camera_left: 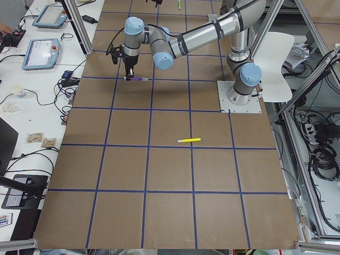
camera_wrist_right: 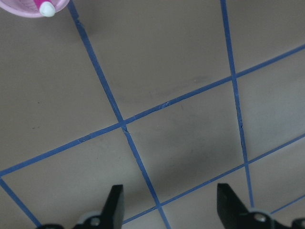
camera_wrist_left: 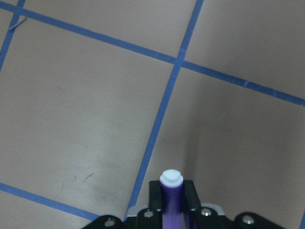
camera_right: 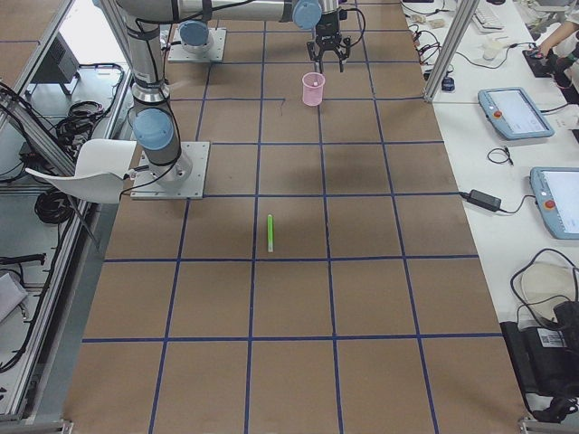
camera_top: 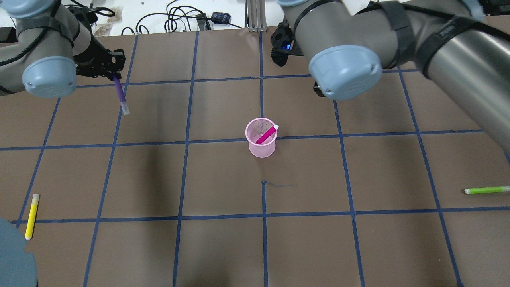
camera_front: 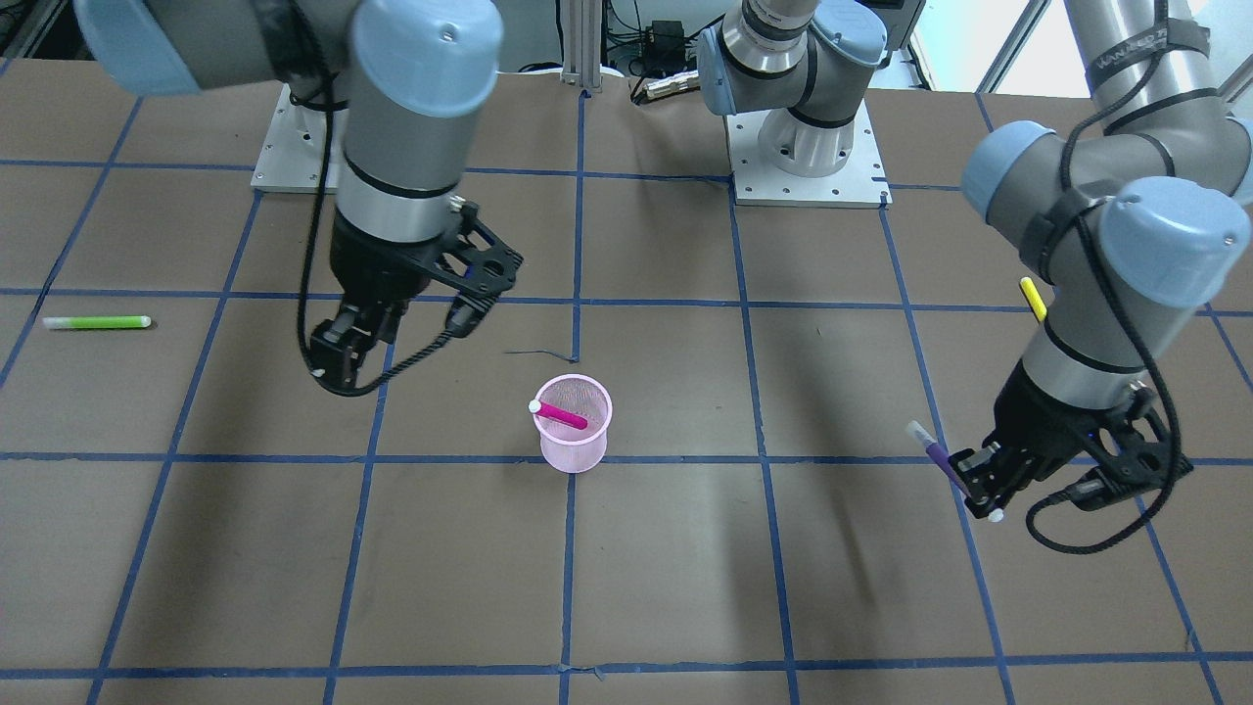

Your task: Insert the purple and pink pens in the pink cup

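Note:
The pink mesh cup (camera_front: 573,450) stands upright near the table's middle, and also shows in the overhead view (camera_top: 261,150). The pink pen (camera_front: 560,414) leans inside it, white cap at the rim. My left gripper (camera_front: 979,494) is shut on the purple pen (camera_front: 935,458) and holds it above the table, far from the cup. The wrist view shows the purple pen (camera_wrist_left: 171,195) between the fingers. My right gripper (camera_front: 338,357) hangs open and empty above the table beside the cup; in its wrist view, the right gripper (camera_wrist_right: 172,210) has its fingers spread wide.
A green pen (camera_front: 98,322) lies on the table on my right side. A yellow pen (camera_top: 32,216) lies on the table on my left side. Blue tape lines grid the brown table.

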Controlling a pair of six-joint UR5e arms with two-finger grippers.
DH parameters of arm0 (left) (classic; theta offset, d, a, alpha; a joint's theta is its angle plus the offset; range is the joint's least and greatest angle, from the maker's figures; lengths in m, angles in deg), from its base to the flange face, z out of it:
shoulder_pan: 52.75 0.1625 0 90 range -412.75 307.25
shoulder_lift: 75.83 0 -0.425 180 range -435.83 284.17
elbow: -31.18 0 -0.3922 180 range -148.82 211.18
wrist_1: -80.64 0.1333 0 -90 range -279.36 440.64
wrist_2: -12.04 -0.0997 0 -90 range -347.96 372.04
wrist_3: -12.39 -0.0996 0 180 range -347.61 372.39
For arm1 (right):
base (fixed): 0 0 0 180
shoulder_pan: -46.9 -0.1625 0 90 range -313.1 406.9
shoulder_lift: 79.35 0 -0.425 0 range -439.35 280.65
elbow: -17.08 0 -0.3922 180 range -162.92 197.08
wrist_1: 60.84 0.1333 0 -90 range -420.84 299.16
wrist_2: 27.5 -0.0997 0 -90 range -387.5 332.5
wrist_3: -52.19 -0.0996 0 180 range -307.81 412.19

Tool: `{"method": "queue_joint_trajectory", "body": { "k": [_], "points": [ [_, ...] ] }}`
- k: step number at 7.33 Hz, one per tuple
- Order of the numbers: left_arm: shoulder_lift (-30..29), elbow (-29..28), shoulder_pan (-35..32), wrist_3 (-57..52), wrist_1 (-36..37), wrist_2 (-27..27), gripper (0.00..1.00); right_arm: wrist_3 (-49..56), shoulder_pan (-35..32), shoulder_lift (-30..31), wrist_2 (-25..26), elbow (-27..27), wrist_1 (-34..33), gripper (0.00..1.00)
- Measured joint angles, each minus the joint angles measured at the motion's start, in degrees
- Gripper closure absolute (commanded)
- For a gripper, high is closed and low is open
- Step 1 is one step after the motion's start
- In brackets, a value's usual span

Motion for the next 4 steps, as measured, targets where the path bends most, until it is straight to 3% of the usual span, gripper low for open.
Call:
{"method": "queue_joint_trajectory", "body": {
  "k": [1, 4],
  "points": [
    [1.1, 0.3, -3.4, 4.0, 0.9, -0.9, 1.00, -0.5, 3.8, 2.9, -3.8, -0.1, 1.9, 0.00],
    [2.6, 1.0, -14.6, 18.7, 4.3, -3.4, 1.00, -13.5, 10.3, 8.1, -10.8, -0.2, 9.6, 0.00]
  ]
}}
